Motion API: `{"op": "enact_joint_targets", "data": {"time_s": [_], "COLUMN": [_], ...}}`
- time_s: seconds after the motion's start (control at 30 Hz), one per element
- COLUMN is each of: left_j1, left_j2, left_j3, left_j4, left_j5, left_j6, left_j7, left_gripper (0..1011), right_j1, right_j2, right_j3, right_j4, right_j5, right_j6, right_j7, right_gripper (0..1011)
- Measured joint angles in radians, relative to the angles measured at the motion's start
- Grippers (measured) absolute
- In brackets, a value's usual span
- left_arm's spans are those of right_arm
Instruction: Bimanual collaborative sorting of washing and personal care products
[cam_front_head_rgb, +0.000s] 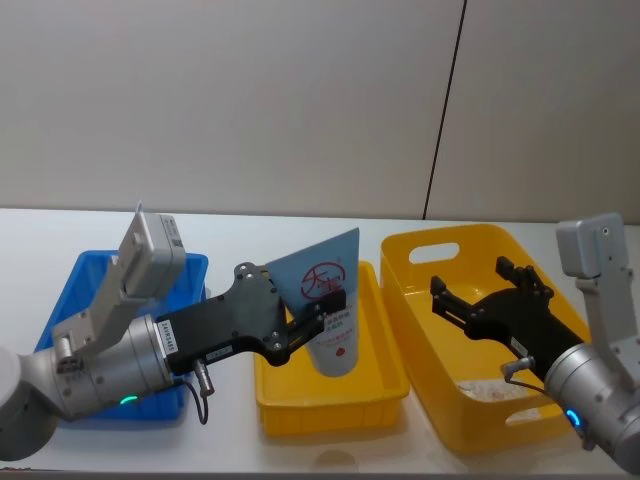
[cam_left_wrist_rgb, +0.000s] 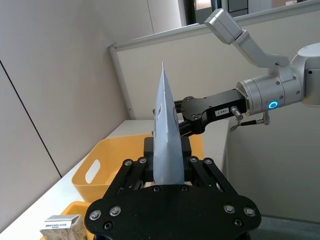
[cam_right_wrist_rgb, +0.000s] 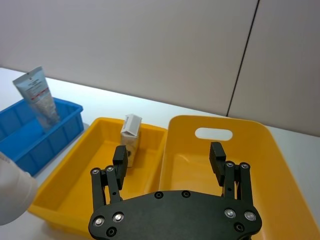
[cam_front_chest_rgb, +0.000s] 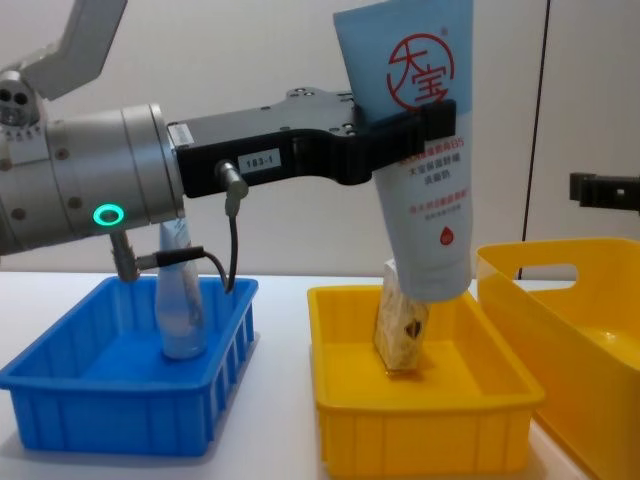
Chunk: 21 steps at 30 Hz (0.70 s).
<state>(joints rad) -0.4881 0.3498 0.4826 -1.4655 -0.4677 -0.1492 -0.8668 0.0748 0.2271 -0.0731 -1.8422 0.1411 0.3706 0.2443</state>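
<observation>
Pale-blue plastic fills the left gripper's (cam_front_head_rgb: 322, 318) jaws. They are clamped on the flat upper part of a squeeze tube with a red round logo (cam_front_chest_rgb: 425, 210), which hangs in the air with its cap toward 6 o'clock and its crimped end toward 12. Under the cap sits the small yellow bin (cam_front_head_rgb: 330, 415), and in it one beige carton (cam_front_chest_rgb: 400, 325) stands tilted, just beside the cap but, as far as I can tell, not touching it.

At 3 o'clock from the tube the right gripper (cam_front_head_rgb: 482, 285) hovers over the large yellow bin (cam_front_head_rgb: 460, 233) with its jaws wide and nothing between them. At 9 o'clock the blue bin (cam_front_chest_rgb: 110, 410) holds a second tube (cam_front_chest_rgb: 180, 320), standing upright.

By count: two tubes, one carton and three bins — one blue, two yellow — all on the white tabletop (cam_front_head_rgb: 230, 230).

I judge the sorting to be partway done: one tube and the carton already lie in bins, and the held tube is not yet set down — whether it goes to the right gripper or straight into a bin I cannot tell.
</observation>
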Motion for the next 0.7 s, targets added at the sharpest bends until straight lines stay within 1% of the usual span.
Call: {"op": "enact_joint_targets", "data": {"time_s": [0.2,0.4,0.47,0.5,0.7], "left_j1": [-0.001,-0.001,-0.002,-0.002,-0.002], "left_j2": [-0.001,-0.002,-0.002,-0.002,-0.003], "left_j3": [0.001,0.002,0.002,0.002,0.003], "left_j4": [0.001,0.001,0.002,0.002,0.002], "left_j5": [0.002,0.003,0.003,0.003,0.004], "left_j6": [0.000,-0.001,-0.001,-0.001,-0.001], "left_j7": [0.003,0.005,0.005,0.006,0.006], "left_gripper": [259,259,259,259,259], "right_j1": [0.013,0.037,0.043,0.051,0.075], "right_j2": [0.028,0.069,0.078,0.089,0.122], "right_j3": [0.002,0.001,0.001,0.000,-0.004], "right_j4": [0.007,0.023,0.028,0.033,0.052], "right_j5": [0.035,0.085,0.095,0.106,0.148], "right_j6": [0.015,0.041,0.046,0.051,0.068], "right_j7": [0.058,0.145,0.165,0.184,0.261], "right_gripper": [1002,1002,1002,1002,1002]}}
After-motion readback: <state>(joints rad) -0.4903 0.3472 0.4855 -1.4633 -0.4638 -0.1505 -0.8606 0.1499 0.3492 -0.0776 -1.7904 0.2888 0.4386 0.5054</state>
